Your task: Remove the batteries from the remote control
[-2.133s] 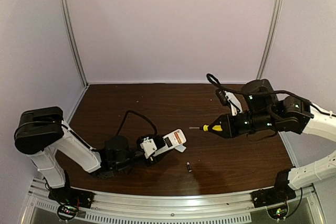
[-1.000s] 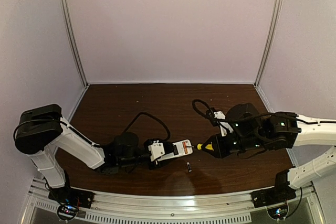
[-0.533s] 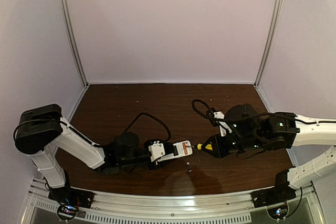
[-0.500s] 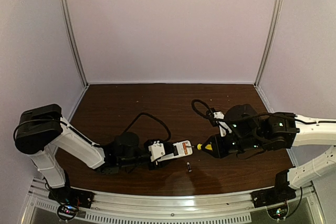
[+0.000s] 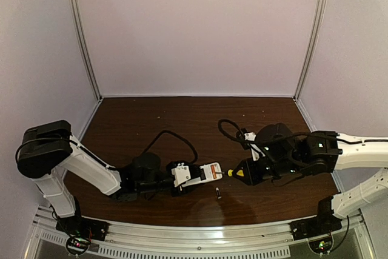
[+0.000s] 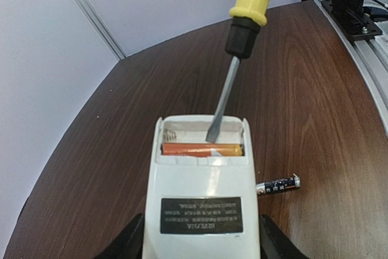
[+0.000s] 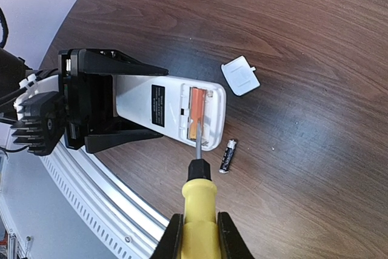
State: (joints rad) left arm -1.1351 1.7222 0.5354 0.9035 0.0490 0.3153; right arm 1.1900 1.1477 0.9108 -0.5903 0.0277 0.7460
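My left gripper (image 5: 189, 178) is shut on the white remote control (image 5: 205, 172), which is held back side up with its battery compartment open. In the left wrist view the remote (image 6: 200, 204) holds one orange battery (image 6: 202, 148); the slot beside it is empty. My right gripper (image 5: 245, 173) is shut on the yellow-handled screwdriver (image 7: 199, 204). Its blade tip sits inside the compartment against the orange battery (image 7: 197, 106). The dark battery (image 5: 219, 193) lies loose on the table just beside the remote's end, and shows in the wrist views (image 6: 277, 184) (image 7: 227, 155).
The small white cover piece (image 7: 241, 77) lies on the dark wood table beyond the remote's end. The metal rail (image 7: 103, 210) of the table's near edge runs close in front of the left gripper. Pale walls close the back and sides.
The right gripper came down and left with the screwdriver until its tip entered the remote's compartment. The left gripper shifted the remote slightly right early on, then held still.
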